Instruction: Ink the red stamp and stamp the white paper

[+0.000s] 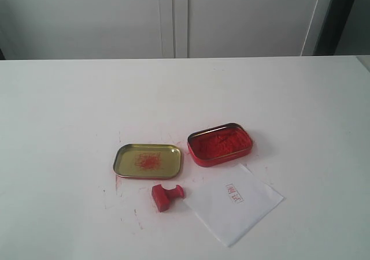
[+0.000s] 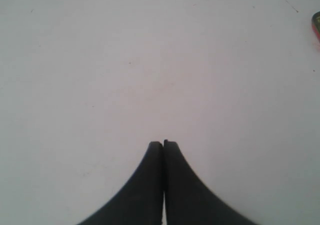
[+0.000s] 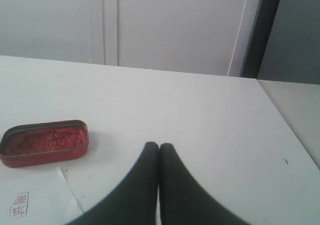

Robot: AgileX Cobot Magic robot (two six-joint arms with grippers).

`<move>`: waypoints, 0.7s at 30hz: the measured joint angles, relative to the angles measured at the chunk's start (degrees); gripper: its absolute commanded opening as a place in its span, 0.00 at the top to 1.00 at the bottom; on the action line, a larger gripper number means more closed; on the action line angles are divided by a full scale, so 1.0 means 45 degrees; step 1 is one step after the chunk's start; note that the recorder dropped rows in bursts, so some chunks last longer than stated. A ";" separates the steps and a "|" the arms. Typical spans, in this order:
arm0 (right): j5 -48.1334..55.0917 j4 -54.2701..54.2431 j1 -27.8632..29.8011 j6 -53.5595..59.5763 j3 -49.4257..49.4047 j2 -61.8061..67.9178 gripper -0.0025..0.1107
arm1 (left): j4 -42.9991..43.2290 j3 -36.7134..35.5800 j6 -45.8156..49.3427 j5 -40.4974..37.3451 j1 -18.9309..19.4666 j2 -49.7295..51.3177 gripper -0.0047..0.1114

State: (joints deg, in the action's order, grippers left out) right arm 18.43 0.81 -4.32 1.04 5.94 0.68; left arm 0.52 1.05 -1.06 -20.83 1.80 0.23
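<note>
The red stamp (image 1: 167, 197) lies on its side on the table, just left of the white paper (image 1: 234, 203), which bears a small red imprint (image 1: 233, 193). Behind the paper sits the red ink tin (image 1: 219, 144), open and full of red ink; it also shows in the right wrist view as the ink tin (image 3: 44, 142), with the paper's corner (image 3: 30, 199) below it. My left gripper (image 2: 163, 144) is shut and empty over bare table. My right gripper (image 3: 159, 146) is shut and empty, to the right of the tin. Neither arm appears in the exterior view.
The tin's gold lid (image 1: 148, 160) lies open-side up left of the ink tin, with a red smear inside. A sliver of the lid's rim (image 2: 316, 26) shows at the edge of the left wrist view. White cabinet doors (image 1: 173, 17) stand behind the table.
</note>
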 measured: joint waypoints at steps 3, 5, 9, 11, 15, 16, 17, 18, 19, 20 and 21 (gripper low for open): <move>-0.0020 0.0000 0.0000 0.0000 -0.0309 0.0000 0.98 | 0.0000 0.0000 0.0000 0.0000 0.0000 0.0000 0.96; -0.0020 0.0000 0.0000 0.0000 -0.0519 0.0000 0.98 | 0.0000 0.0000 0.0000 0.0000 0.0000 0.0000 0.96; -0.0020 0.0025 0.0000 0.0000 -0.0827 -0.0078 0.98 | 0.0000 0.0000 0.0000 0.0000 0.0000 0.0000 0.96; -0.0020 0.0025 0.0000 0.0000 -0.0958 -0.0079 0.98 | 0.0000 0.0000 0.0000 0.0000 0.0000 0.0000 0.96; -0.0020 0.0025 0.0000 0.0000 -0.1205 -0.0079 0.98 | 0.0000 0.0000 0.0000 0.0000 0.0000 0.0000 0.96; -0.0020 0.0025 0.0000 0.0000 -0.1228 -0.0079 0.98 | 0.0000 0.0000 0.0000 0.0000 0.0000 0.0000 0.96; -0.0020 0.0025 0.0000 0.0000 -0.1260 -0.0079 0.98 | 0.0000 0.0000 0.0000 0.0000 0.0000 0.0000 0.96; -0.0020 0.0025 0.0000 0.0000 -0.1258 -0.0079 0.98 | 0.0000 0.0000 0.0000 0.0000 0.0000 0.0000 0.96; -0.0020 0.0025 0.0000 0.0000 -0.1258 -0.0079 0.98 | 0.0000 0.0000 0.0000 0.0000 0.0000 0.0000 0.96; 0.0029 0.0025 0.0000 0.0000 -0.1258 -0.0079 0.98 | 0.0000 0.0000 0.0000 0.0000 0.0000 0.0000 0.96; 0.0150 0.0025 0.0000 0.0000 -0.1258 -0.0079 0.98 | 0.0000 0.0000 0.0000 0.0000 0.0000 0.0000 0.96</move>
State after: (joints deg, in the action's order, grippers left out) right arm 19.11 0.92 -4.32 1.04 0.28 0.32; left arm 0.52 1.05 -1.06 -20.83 1.80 0.23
